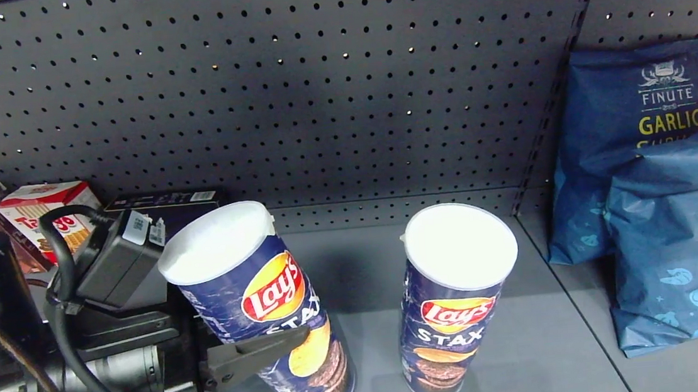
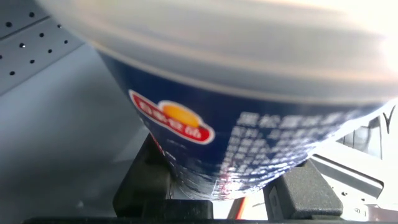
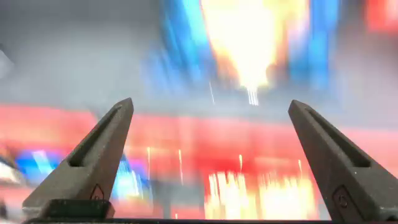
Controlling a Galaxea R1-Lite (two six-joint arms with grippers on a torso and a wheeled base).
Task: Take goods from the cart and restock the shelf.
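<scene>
The left end effector (image 1: 261, 349) reaches in sideways, low over the shelf (image 1: 362, 270), its forearm lying roughly level. Its fingers (image 1: 255, 351) are closed round the lower half of a dark blue chip can (image 1: 256, 292). In the left wrist view the two dark pads (image 2: 144, 186) press against opposite sides of the can (image 2: 249, 137), the end effector (image 2: 224, 190) clamped tight on it. The can leans, its white lid tipped back toward the arm and its base out ahead, down at the shelf surface; whether the base rests there I cannot tell.

Just beyond the end effector's tip, apart from the held can, a second can (image 1: 456, 300) of the same kind stands nearly upright on the shelf. Further out that way, two blue snack bags (image 1: 634, 133) lean against the pegboard (image 1: 312, 66). Behind the arm's wrist sit several boxes (image 1: 47, 210).

The right end effector (image 3: 210, 106) has its fingers spread wide with nothing between them, before a blurred red and blue backdrop.
</scene>
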